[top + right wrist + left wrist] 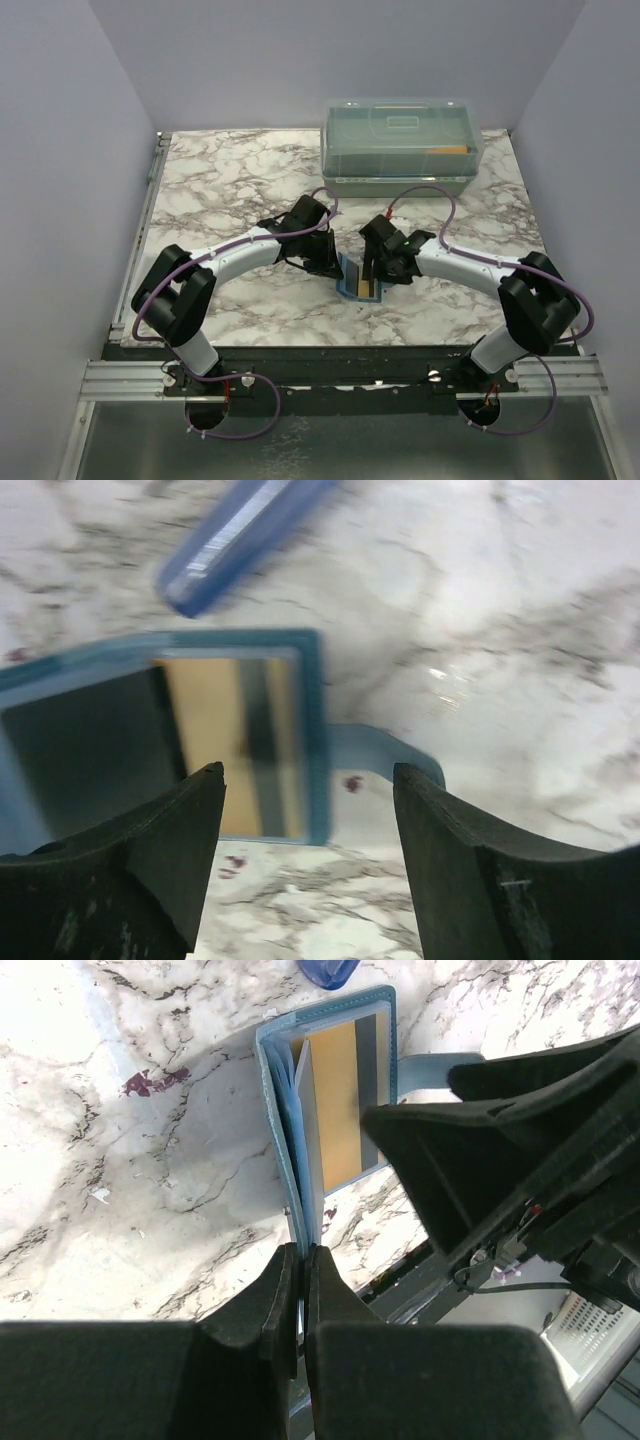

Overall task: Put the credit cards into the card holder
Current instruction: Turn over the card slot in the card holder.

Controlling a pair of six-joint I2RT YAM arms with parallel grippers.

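The teal card holder (358,287) lies open on the marble table between both arms. One cover stands upright (296,1150), and my left gripper (302,1256) is shut on its top edge. A yellow credit card (340,1100) with a dark stripe lies flat inside the other half (312,695). My right gripper (308,772) hovers open just over the holder's outer edge and its strap tab (385,750), with nothing between its fingers. The yellow card (210,725) shows left of that edge. In the top view both grippers (328,262) (374,266) crowd the holder.
A large translucent lidded box (400,140) stands at the back of the table. A small blue oblong object (240,535) lies on the marble just beyond the holder. The table's front edge and metal rail (340,372) run close in front of the holder.
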